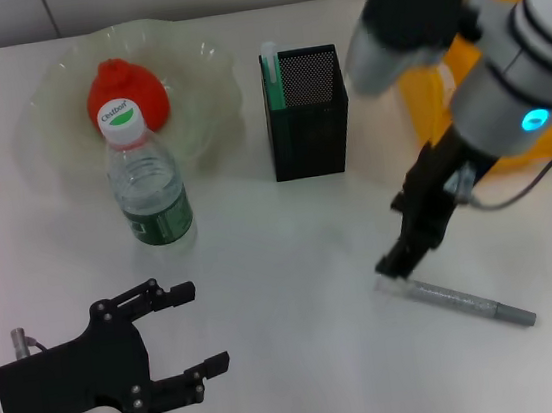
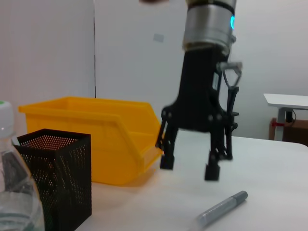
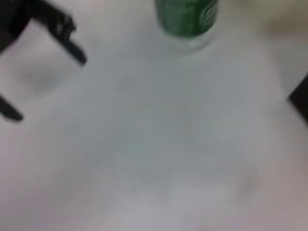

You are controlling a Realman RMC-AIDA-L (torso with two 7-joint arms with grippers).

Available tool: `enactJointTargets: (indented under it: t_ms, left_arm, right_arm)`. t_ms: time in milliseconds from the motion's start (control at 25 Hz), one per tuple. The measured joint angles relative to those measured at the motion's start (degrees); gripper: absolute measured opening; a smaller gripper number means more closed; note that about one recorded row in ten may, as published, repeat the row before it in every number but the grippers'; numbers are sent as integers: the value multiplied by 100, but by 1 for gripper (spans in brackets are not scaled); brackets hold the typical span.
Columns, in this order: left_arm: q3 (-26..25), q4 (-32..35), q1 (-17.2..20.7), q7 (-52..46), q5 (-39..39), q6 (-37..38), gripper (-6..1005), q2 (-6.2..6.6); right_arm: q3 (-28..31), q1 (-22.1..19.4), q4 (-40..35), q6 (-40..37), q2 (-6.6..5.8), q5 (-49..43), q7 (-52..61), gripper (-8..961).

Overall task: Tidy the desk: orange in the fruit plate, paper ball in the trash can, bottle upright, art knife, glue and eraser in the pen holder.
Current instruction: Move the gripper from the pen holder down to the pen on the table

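The slim grey metal art knife lies flat on the white counter, beside the square black mesh pen holder. The right pincer, spread wide just above its near end, should be centred across the shaft before closing.

Orange in fruit plate — bottle before it, pen holder right.

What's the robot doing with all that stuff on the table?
It is tidying a desk. The right gripper, fingers open, hovers over a grey pen-like art knife lying on the white table. The red-orange orange sits in the pale-green ruffled plate, the clear bottle stands upright, and the left gripper waits open nearby.
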Motion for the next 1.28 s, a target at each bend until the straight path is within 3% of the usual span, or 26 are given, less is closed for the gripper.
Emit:
enactJointTargets:
  t_ms: [200, 800, 1280]
  left_arm:
    - [2, -15, -4, 0, 0, -7, 813, -6]
    - [2, -29, -27, 0, 0, -19, 812, -18]
    - [1, -29, -32, 0, 0, -20, 813, -12]
  right_arm:
    - [-418, 58, 437, 261, 10, -4, 66, 811]
    - [-928, 54, 738, 590, 24, -166, 278, 754]
    - [-958, 62, 936, 683, 24, -166, 309, 456]
